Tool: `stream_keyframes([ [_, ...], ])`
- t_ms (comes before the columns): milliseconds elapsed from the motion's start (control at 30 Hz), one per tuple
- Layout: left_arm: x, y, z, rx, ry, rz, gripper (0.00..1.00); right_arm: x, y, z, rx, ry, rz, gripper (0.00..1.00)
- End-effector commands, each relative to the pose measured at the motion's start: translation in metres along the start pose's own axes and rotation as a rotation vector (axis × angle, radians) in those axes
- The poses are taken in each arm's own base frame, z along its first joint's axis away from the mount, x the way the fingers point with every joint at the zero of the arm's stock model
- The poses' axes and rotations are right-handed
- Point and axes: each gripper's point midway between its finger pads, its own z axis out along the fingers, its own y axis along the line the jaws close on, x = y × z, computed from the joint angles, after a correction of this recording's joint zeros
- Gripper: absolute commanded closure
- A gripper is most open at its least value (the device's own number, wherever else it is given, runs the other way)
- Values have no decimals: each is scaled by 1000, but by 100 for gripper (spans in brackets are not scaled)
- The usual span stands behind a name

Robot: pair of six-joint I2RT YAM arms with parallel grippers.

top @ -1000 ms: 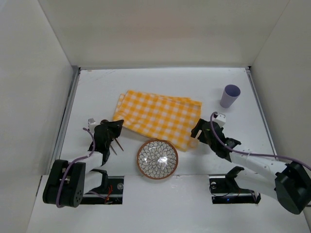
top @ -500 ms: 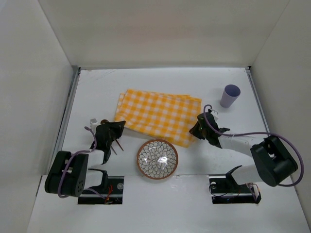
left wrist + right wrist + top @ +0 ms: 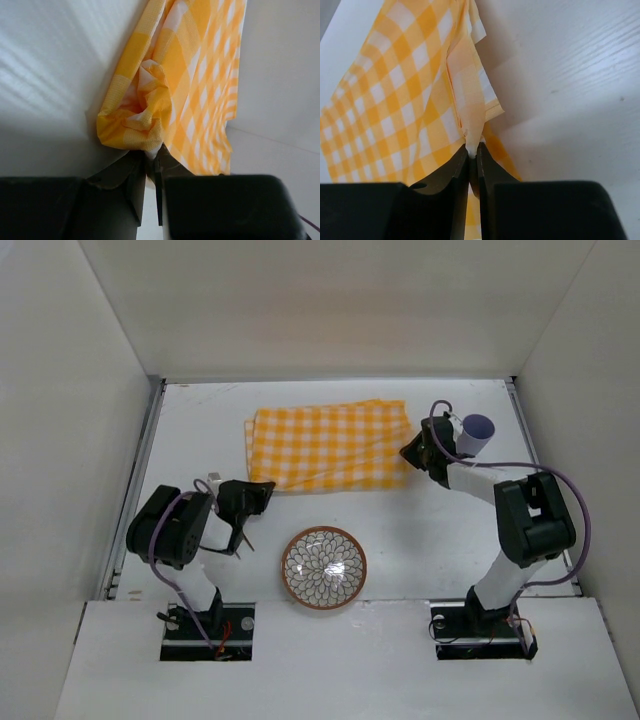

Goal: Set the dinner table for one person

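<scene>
On the white dinner table point(image 3: 200, 430) a yellow-and-white checked cloth point(image 3: 330, 445) lies flat across the middle. My left gripper point(image 3: 262, 488) is shut on its near left corner. In the left wrist view that corner is bunched into a wad point(image 3: 135, 117) just ahead of the closed left gripper point(image 3: 150, 156). My right gripper point(image 3: 412, 452) is shut on the cloth's right edge. The right wrist view shows a fold of cloth point(image 3: 470, 100) pinched at the tips of the right gripper point(image 3: 472, 149).
A patterned bowl point(image 3: 323, 567) with a brown rim sits near the front, between the arms. A purple cup point(image 3: 475, 435) stands right behind my right wrist. Thin dark sticks point(image 3: 240, 537) lie by the left arm. White walls close in the table.
The right gripper has shut on the cloth. Both arms have carried the cloth away from the bowl toward the back, and it now lies square to the table.
</scene>
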Motion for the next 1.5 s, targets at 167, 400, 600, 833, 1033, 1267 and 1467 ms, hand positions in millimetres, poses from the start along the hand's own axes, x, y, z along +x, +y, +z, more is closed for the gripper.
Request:
stream_keyframes([
  [167, 4, -43, -10, 177, -13, 19, 73, -53, -6, 5, 23, -130, -33, 35],
  [400, -6, -73, -44, 209, -86, 173, 49, -52, 0, -38, 15, -207, -103, 29],
  [600, -6, -71, -77, 111, -95, 288, 49, -10, 9, -58, -33, -164, -157, 53],
  [833, -13, -102, -76, 96, -181, 379, 59, 33, 53, -48, -170, -50, -169, 76],
  [1033, 2, -106, -32, 53, -123, 398, 65, 62, 49, -30, -186, 26, -81, 77],
  [1267, -20, -43, -5, -102, -148, 382, 71, 83, 17, -30, -128, 59, -27, 79],
  [1467, -26, -19, -16, -138, -161, 391, 71, 91, 6, -33, -109, 93, -9, 83],
])
